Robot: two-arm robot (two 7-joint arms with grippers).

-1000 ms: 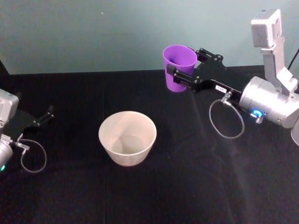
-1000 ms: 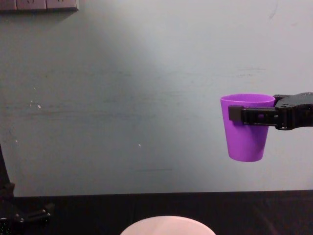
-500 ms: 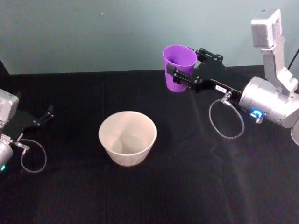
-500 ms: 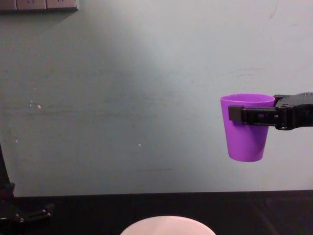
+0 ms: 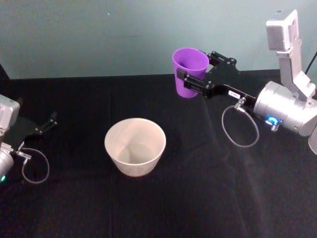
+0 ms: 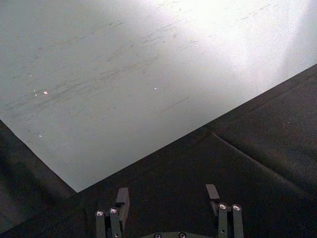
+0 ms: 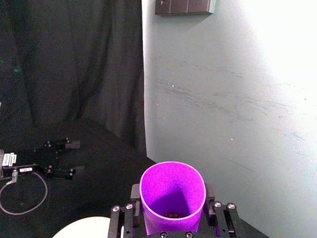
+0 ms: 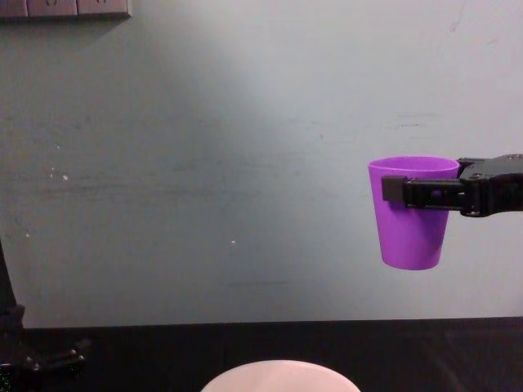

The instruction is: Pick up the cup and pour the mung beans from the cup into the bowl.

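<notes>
The purple cup (image 5: 190,69) hangs upright well above the table at the back right, with my right gripper (image 5: 191,82) shut around its wall just below the rim. From the side, the cup (image 8: 412,220) sits high over the tabletop. Inside the cup (image 7: 172,191), a few dark specks that may be mung beans (image 7: 173,214) lie at the bottom. The pale bowl (image 5: 159,136) stands on the black table to the cup's front left; its rim (image 8: 278,369) peeks in low. My left gripper (image 5: 47,124) rests open at the far left, fingers (image 6: 121,198) apart over bare cloth.
A black cloth (image 5: 208,188) covers the table, and a pale green wall (image 5: 99,34) rises right behind it. Cable loops hang by both wrists (image 5: 240,126). Wall sockets (image 7: 184,6) sit high on the wall.
</notes>
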